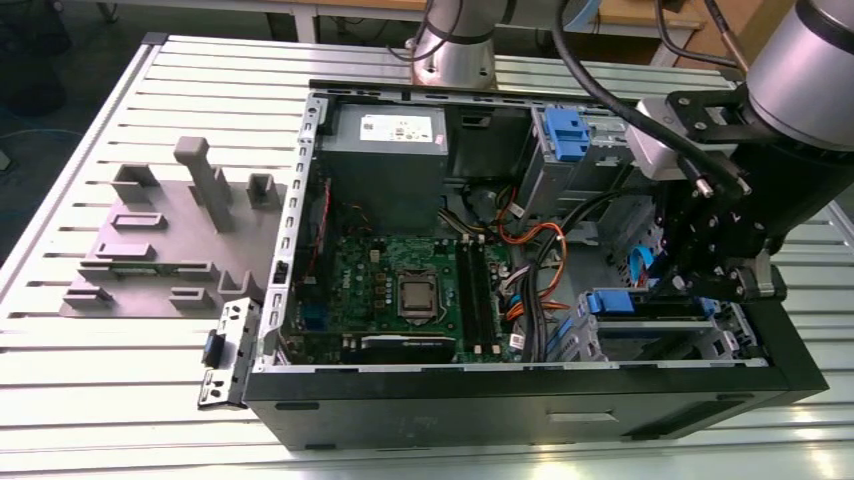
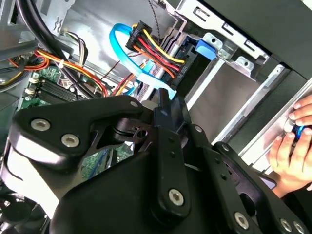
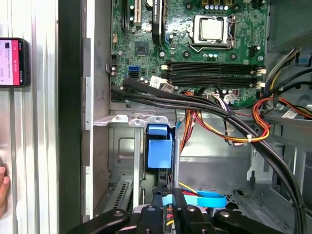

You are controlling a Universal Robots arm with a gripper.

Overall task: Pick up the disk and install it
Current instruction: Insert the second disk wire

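Observation:
The disk sits inside the drive cage [image 1: 667, 335] at the open computer case's corner, on the exterior view's right. Its blue carrier end [image 1: 611, 300] [image 3: 159, 148] faces out, and the silver body is hidden by the cage. My gripper [image 1: 707, 272] reaches down into the case right beside that cage. In both wrist views its black fingers [image 2: 165, 105] are close together, part open, with nothing seen between them. The gripper [image 3: 168, 208] hangs a short way off the carrier end. A flat blue data cable [image 3: 200, 199] [image 2: 146, 73] and a red-yellow power plug [image 2: 156, 46] lie at the tips.
Thick black and orange cables [image 3: 219, 114] cross between the motherboard [image 1: 400, 290] and the cage. A grey power-supply box [image 1: 387, 135] and a lone blue bracket [image 1: 567, 135] sit at the case's back. A person's hand [image 2: 292, 146] is over the table beside the case. A phone [image 3: 12, 63] and a grey fixture [image 1: 160, 240] lie on the table.

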